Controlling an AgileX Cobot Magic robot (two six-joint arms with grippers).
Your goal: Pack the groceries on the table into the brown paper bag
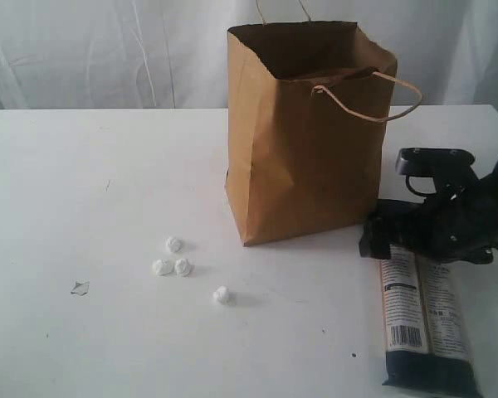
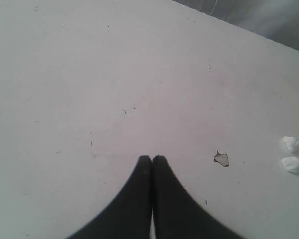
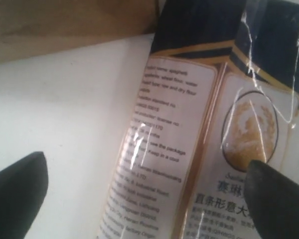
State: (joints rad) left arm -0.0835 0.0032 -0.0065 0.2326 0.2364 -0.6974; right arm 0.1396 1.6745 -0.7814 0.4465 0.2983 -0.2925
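Observation:
The brown paper bag (image 1: 303, 133) stands upright and open at the back middle of the white table (image 1: 83, 182). One of the groceries, a long dark noodle packet (image 1: 423, 323), lies flat to the bag's right. My right gripper (image 1: 398, 236) hovers over the packet's end nearest the bag. In the right wrist view the right gripper (image 3: 149, 189) is open: one fingertip (image 3: 20, 184) is over bare table, the other over the noodle packet (image 3: 189, 149), beside the bag (image 3: 65, 25). My left gripper (image 2: 152, 158) is shut on nothing above bare table and is outside the exterior view.
Several small white crumpled wads (image 1: 174, 259) lie in front of the bag on its left, with a small torn scrap (image 1: 80, 288) further left. The left wrist view shows that scrap (image 2: 221, 159) and the wads (image 2: 291, 144). A white curtain hangs behind.

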